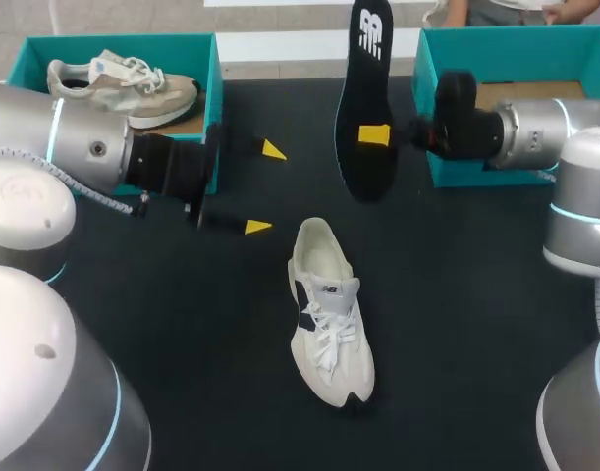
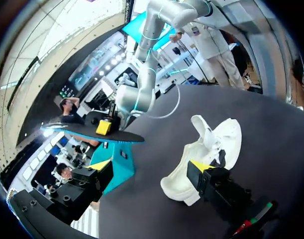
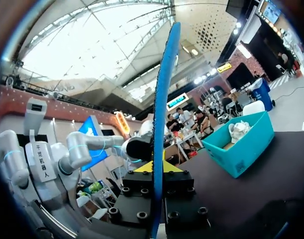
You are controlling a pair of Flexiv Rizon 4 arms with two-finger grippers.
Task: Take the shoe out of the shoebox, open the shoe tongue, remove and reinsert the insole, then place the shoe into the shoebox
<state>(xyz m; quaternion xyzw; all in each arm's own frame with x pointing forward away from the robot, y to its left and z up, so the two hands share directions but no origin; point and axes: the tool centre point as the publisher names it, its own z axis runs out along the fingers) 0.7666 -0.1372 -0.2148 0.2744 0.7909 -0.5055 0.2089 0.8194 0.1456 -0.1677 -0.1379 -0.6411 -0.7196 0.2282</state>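
Black foam insole (image 1: 358, 88) out, clamped in my right end effector (image 1: 375, 135); left end effector (image 1: 265, 188) apart. Next, likely: reinsert into white laced sneaker (image 1: 329, 314).

Upper end of the long black foam insole (image 1: 366, 78) cut off by the head view's top edge. Second yellow fingertip of the right pincer (image 1: 375, 135) hidden behind that insole. In the right wrist view, insole edge-on, standing between both tips, lower end out of frame.

Far-right teal cardboard box (image 1: 496, 39) on the dark surface (image 1: 182, 343) cropped at the side, floor mostly behind the right arm (image 1: 535, 132). Front wall and near corner of the far-left teal cardboard box (image 1: 113, 41) behind the left arm (image 1: 74, 147). Beige mesh sneaker (image 1: 123, 83) in it: from the right wrist small and pale, but visible.

In the left wrist view, part of the white lace-up sneaker (image 2: 214, 142) masked by a finger (image 2: 216, 186) of the left pincer (image 2: 151, 165).
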